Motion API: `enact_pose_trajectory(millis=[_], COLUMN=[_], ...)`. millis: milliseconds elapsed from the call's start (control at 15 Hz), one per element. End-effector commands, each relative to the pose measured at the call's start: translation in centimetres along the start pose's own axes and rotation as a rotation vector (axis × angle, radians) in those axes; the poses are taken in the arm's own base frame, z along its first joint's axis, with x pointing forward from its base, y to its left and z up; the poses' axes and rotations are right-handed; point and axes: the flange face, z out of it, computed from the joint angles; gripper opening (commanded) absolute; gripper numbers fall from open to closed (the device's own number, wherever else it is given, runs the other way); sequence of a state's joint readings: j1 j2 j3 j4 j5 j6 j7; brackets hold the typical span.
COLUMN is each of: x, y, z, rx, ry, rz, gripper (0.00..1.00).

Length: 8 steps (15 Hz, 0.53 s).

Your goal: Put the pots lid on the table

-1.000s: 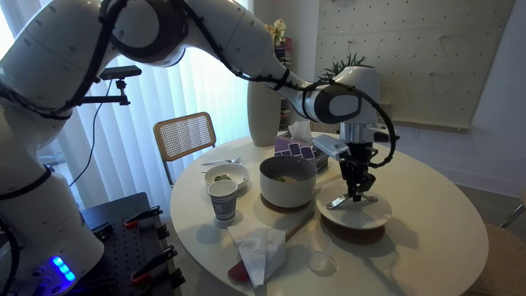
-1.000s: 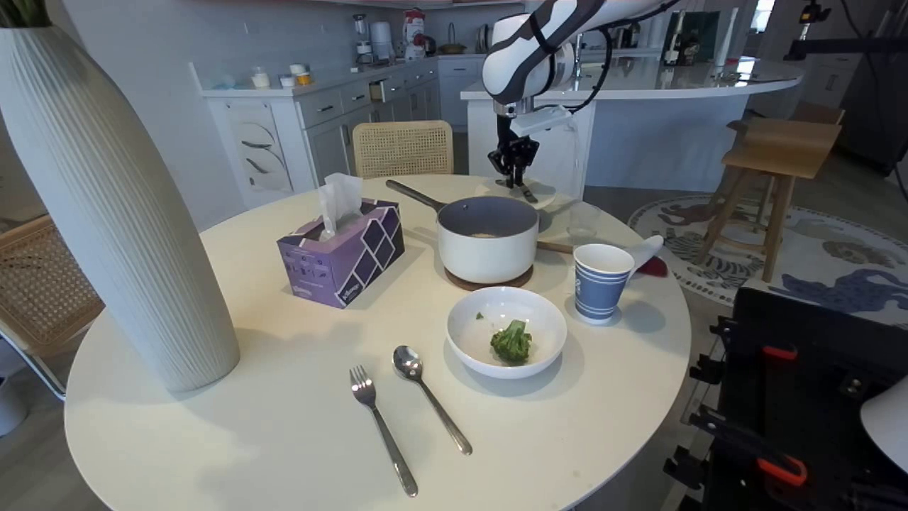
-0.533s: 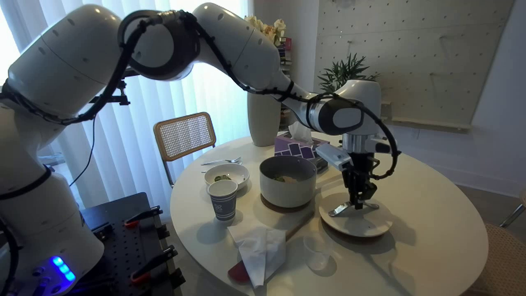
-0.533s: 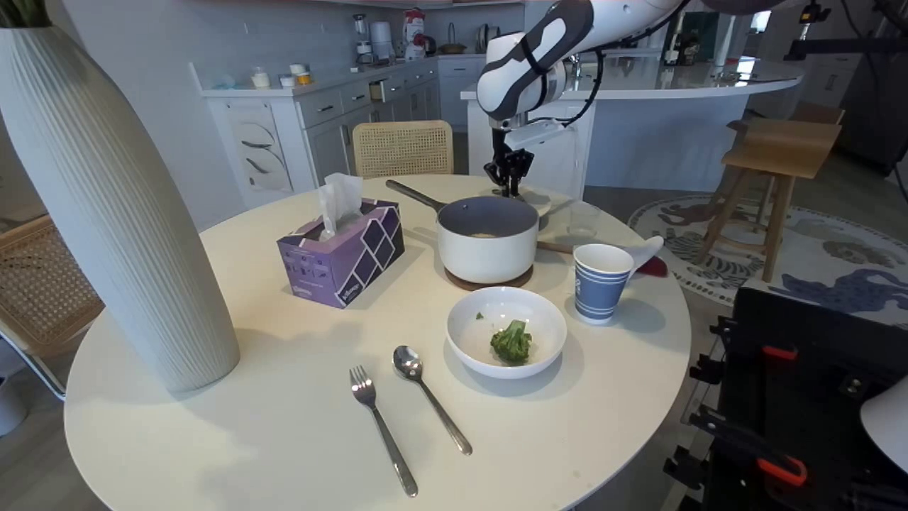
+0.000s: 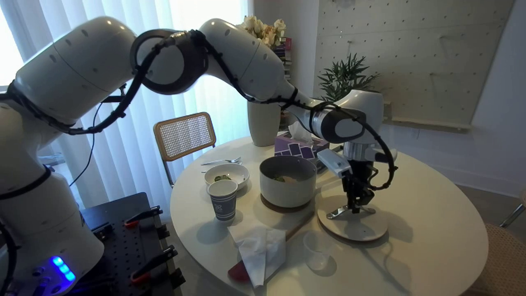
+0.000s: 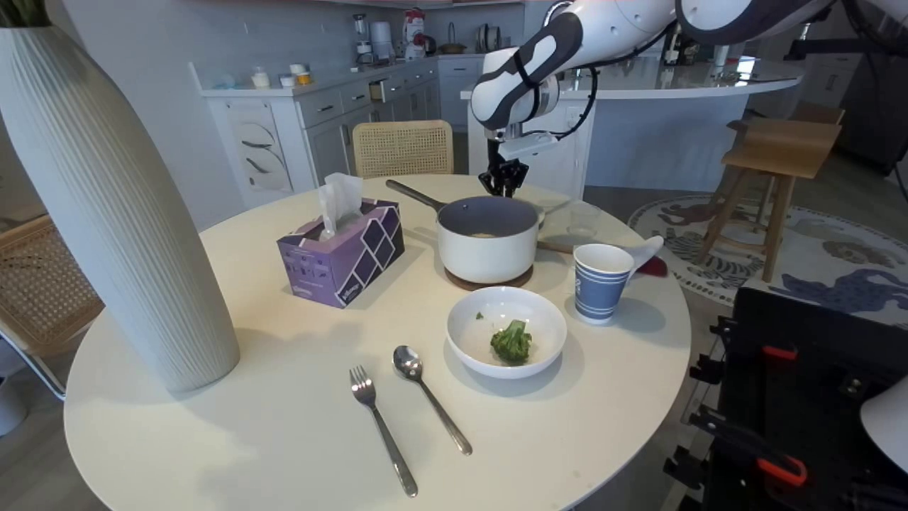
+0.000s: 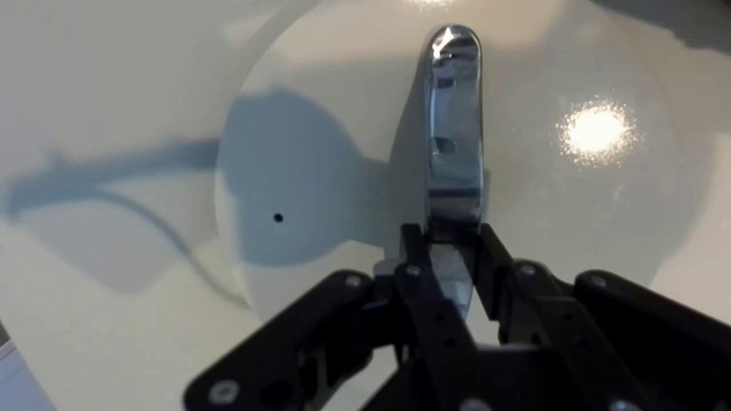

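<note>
The pale round lid [image 5: 365, 230] has a shiny metal handle [image 7: 455, 114]. It lies level, low over a brown mat, whose thin edge [image 5: 331, 234] shows under its rim; I cannot tell if it touches. My gripper [image 5: 356, 209] points down with its fingers on either side of the handle; in the wrist view the gripper [image 7: 448, 234] is closed around the handle. In an exterior view the lid [image 6: 550, 201] is partly hidden behind the pot. The cream-white pot [image 5: 287, 191] stands open, with food inside, beside the lid on the round white table [image 5: 435, 213].
A clear cup [image 5: 316, 257], a white napkin [image 5: 261, 250] and a red-ended utensil [image 5: 239, 272] lie near the lid. A paper cup [image 5: 224, 203], white bowl [image 5: 236, 172], tissue box [image 6: 340, 255] and tall vase [image 6: 135, 213] also stand on the table. The pot's handle [image 6: 413, 194] sticks out.
My gripper and the lid have moved down toward the table, with a slight shift sideways at the end. The mat below is now almost covered by the lid. The pot has not moved.
</note>
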<state>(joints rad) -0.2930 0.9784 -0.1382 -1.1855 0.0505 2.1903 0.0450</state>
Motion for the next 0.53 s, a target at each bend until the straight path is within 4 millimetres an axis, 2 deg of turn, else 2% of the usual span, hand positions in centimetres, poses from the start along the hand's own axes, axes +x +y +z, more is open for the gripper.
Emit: enact_pose_trajectory(millis=[0, 67, 133, 267, 467], x=[0.9, 0.9, 1.0, 1.2, 1.6], y=[-0.3, -0.3, -0.3, -0.2, -0.1], z=[-1.0, -0.9, -0.9, -1.3, -3.0], rx=[0.028, 0.024, 0.020, 0.018, 0.002], ry=[-0.014, -0.023, -0.029, -0.030, -0.021], rz=[0.027, 0.032, 0.034, 0.033, 0.035], gripper=[0.06, 0.06, 0.50, 0.58, 0.80])
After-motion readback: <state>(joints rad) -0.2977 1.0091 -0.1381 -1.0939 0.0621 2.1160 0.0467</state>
